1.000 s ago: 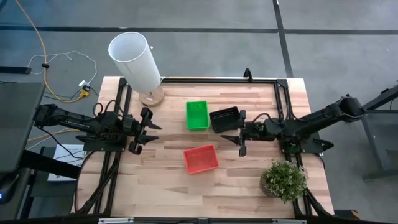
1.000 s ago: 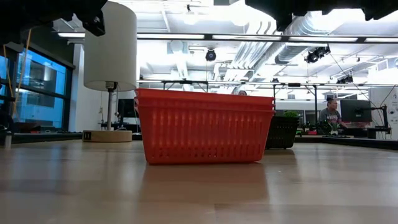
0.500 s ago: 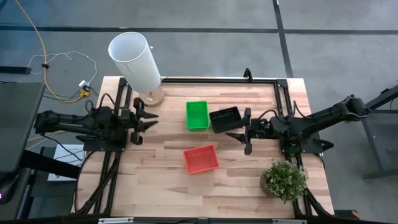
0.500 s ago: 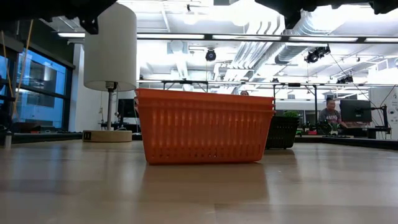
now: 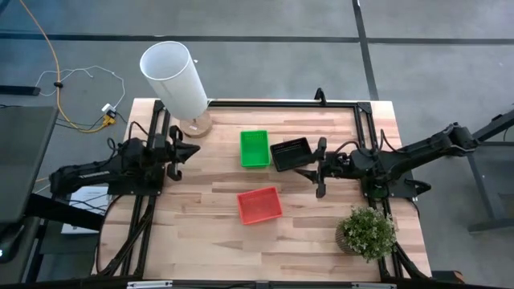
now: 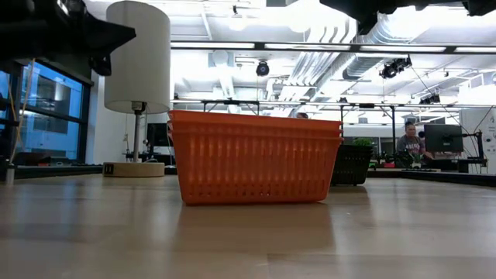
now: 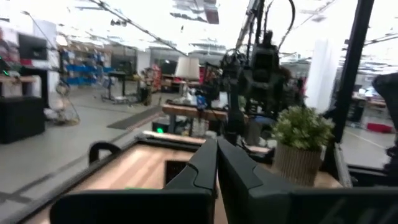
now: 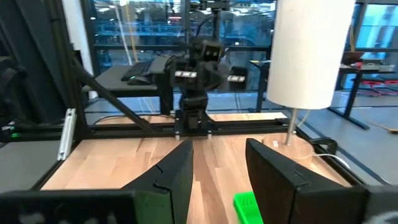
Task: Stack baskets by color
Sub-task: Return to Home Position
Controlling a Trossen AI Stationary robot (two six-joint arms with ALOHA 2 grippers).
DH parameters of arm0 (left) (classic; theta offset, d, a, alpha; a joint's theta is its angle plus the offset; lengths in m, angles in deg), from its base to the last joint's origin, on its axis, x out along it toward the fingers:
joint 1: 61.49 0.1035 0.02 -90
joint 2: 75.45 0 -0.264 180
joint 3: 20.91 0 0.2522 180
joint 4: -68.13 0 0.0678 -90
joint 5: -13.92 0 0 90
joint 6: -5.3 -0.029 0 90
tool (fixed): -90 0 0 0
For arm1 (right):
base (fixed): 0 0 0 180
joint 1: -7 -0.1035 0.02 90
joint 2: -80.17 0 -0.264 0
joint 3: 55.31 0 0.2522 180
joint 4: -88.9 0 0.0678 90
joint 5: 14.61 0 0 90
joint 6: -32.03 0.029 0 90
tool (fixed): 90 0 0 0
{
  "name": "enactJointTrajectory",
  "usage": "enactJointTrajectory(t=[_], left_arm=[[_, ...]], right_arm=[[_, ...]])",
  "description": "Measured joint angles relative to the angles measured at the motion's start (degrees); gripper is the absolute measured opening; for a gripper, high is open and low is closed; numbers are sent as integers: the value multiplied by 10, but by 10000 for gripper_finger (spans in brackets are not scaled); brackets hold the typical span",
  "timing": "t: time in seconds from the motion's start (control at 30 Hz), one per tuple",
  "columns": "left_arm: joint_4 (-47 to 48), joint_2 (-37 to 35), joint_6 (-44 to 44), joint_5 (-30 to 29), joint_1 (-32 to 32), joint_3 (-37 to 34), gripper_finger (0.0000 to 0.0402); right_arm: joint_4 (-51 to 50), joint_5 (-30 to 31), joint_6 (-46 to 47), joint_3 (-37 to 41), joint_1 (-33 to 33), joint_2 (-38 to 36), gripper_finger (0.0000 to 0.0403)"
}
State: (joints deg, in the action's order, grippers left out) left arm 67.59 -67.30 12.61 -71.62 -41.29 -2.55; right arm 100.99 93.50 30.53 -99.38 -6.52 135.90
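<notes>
Three groups of baskets rest on their bottoms mid-table: green [image 5: 254, 148], black [image 5: 291, 153] beside it, and red [image 5: 259, 205] nearer the front. In the low view the red basket [image 6: 256, 159] shows two nested rims, with the black one [image 6: 353, 164] behind it. My left gripper [image 5: 189, 151] is shut and hangs above the table's left side, well clear of the baskets; its fingers [image 7: 216, 165] are together. My right gripper [image 5: 309, 170] stands open just right of the black basket, with nothing between its fingers [image 8: 177, 168].
A tall white cylinder [image 5: 173, 80] on a round wooden foot stands at the far left corner. A small potted plant [image 5: 368, 233] sits at the near right corner. Black frame rails [image 5: 281, 103] run along the table's far and side edges.
My left gripper has drawn back toward the table's left and far edges, tipped upward, and shut its fingers on nothing. My right gripper has pulled slightly toward the right edge, still open. The baskets have not moved.
</notes>
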Motion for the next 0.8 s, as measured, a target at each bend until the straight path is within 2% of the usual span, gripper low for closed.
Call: enactJointTrajectory(t=[0.3, 0.6, 0.67, 0.8], left_arm=[[14, -36, 31, 26, 20, -38, 0], [121, -79, 49, 33, 15, -39, 0], [123, -79, 61, 14, 2, -39, 0], [125, -79, 66, -66, -47, -39, 0]], right_arm=[[-26, 13, 4, 0, 0, -51, 133], [-93, 13, 39, 4, 0, -97, 133], [-101, 13, 45, 5, 0, -104, 133], [-110, 18, 55, 5, 0, -115, 133]])
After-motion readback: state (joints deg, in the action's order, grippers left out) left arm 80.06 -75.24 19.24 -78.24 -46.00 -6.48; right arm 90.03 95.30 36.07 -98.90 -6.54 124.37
